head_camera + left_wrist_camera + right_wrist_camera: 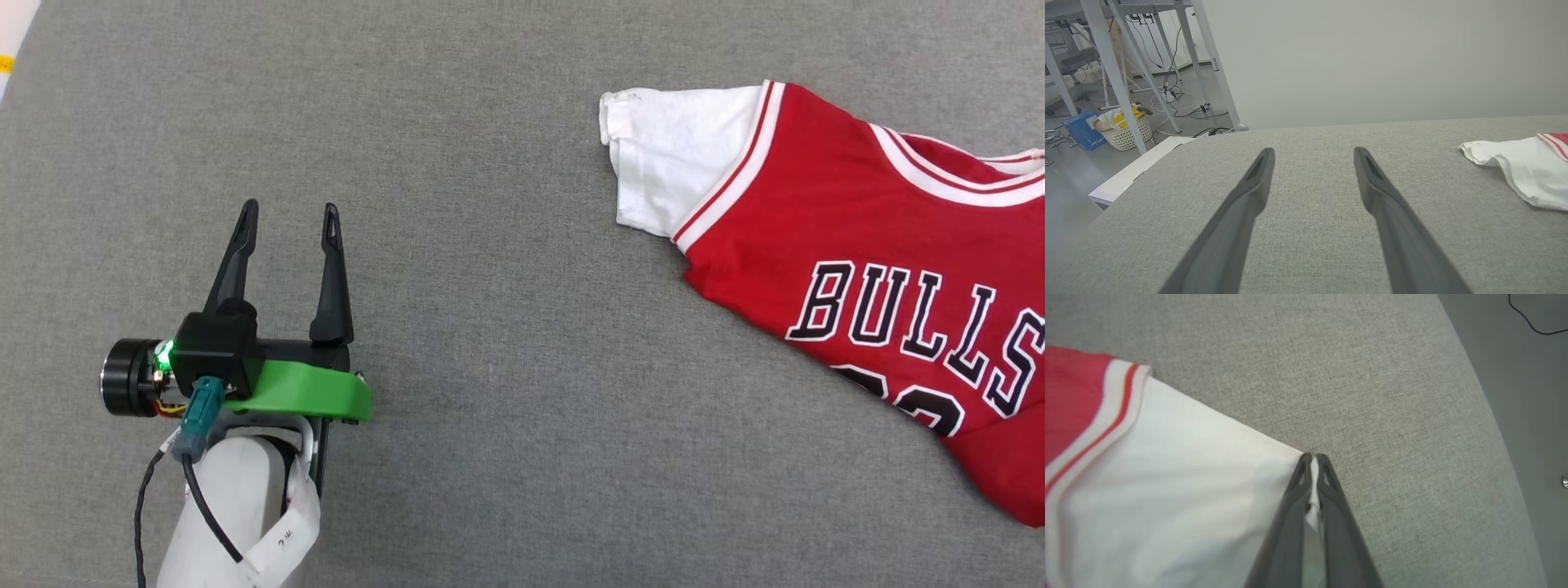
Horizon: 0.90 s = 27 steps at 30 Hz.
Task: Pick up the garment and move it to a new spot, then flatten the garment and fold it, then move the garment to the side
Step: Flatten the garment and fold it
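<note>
Found the garment (857,212) lying chest up on the grey table (490,367), well to the right in the head view, one white sleeve (678,155) spread toward the middle, the rest running off that view's right edge. Saw the right tool (1314,456) pinched tight on a white sleeve corner in its own wrist view, a thin fold of cloth caught between the fingertips, near the table's rounded edge. Saw the left tool (290,208) standing wide and bare, well apart from the cloth. Judged the step in hand as the pick-up for the move to a new spot, grip made, lift not yet begun. Thought the hold thin: only a corner, apt to slip under the weight of the dragging body. Called for a slow, straight rise first, testing the pinch before any sideways travel, then a carry high enough to lift the trailing hem off the table rather than scrape it. Reckoned a second hold by the left tool on the near sleeve or shoulder worth taking, to share the load and stop the cloth bunching. Advised staying clear of that rounded edge, to avoid spilling cloth over it.
</note>
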### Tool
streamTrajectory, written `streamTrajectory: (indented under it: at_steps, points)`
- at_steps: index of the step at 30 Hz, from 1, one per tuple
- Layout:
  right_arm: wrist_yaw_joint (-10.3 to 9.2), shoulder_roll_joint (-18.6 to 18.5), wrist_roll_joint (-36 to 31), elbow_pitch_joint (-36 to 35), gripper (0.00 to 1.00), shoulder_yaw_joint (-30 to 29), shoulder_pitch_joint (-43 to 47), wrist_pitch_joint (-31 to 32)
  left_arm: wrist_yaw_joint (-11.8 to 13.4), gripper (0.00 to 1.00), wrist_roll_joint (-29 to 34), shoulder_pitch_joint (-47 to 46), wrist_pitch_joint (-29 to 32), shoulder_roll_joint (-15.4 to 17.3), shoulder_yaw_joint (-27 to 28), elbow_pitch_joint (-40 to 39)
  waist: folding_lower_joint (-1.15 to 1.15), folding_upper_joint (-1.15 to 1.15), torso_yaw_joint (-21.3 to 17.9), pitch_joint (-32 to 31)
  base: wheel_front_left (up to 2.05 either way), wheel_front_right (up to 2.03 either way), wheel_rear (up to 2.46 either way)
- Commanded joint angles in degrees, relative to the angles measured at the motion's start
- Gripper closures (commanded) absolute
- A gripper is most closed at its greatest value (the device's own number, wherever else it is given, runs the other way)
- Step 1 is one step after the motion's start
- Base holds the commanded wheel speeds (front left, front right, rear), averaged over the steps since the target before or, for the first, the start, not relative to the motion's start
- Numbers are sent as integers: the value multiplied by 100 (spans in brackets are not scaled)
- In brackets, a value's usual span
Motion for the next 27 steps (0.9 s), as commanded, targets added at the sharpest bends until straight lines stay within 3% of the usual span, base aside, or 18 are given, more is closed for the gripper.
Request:
streamTrajectory:
  at_steps: [1,7,12,17,21,27]
  points:
    - [-5,58,-52,13,0,-1,-30,-214,-57,0,59,42,-34,-13,39,25,0,0,-19,-79,0,0,0]
    - [-5,-42,-441,-299,0,86,-143,-1378,-163,0,107,69,-34,36,182,90,0,0,-130,-387,0,0,0]
    - [-5,226,-934,-703,0,109,-56,-2371,-317,0,122,20,-34,98,245,99,0,0,-280,-619,0,0,0]
    - [-5,640,-1433,-1549,0,-154,275,-2647,-604,0,112,-246,-34,232,172,206,0,0,-409,-786,0,0,0]
    - [-5,1073,-1792,-2667,0,-560,814,-2664,-823,0,18,-658,-34,404,-21,402,0,0,-501,-882,0,0,0]
    - [-5,1911,-2450,-4347,0,-1041,1863,-2667,-954,0,-503,-1572,221,746,-698,924,0,0,-630,-958,0,0,0]
